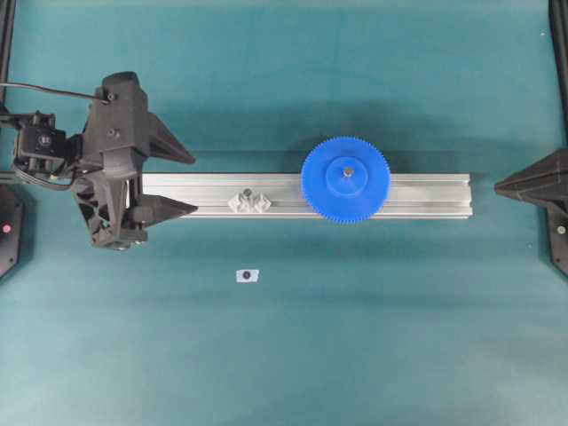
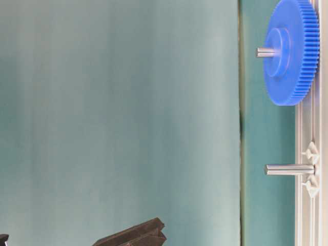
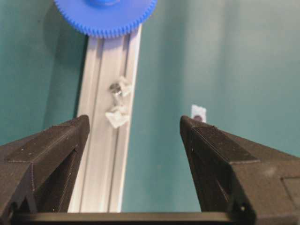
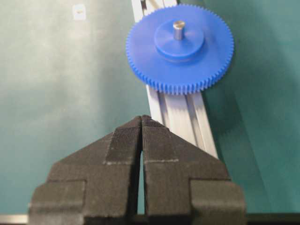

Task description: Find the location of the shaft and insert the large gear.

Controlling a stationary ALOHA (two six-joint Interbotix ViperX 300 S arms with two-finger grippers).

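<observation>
Looking along the aluminium rail (image 1: 417, 196), you find the large gear (image 1: 345, 178) already sitting flat on it, toward the rail's right end, with a metal pin (image 4: 178, 29) coming up through its centre hole; so the gear seems to be threaded on a shaft there and lies level because the pin keeps it centred. Further along the rail toward its left end stands the shaft (image 2: 289, 169), bare, between two small clear brackets (image 1: 249, 202) which appear to hold it upright on the rail. Whether the gear has to go on this free pin or is already in its place, you cannot tell from these views. The left gripper (image 1: 177, 182) waits at the left end of the rail with its fingers spread wide, one on each side of the rail's line, and it holds nothing; this wide stance probably keeps it ready to take the gear by its rim. The right gripper (image 4: 141, 123) rests beyond the right end of the rail, pressed shut and empty, pointing at the gear. A small white tag (image 1: 247, 276) lies on the table in front of the rail, apart from it.
</observation>
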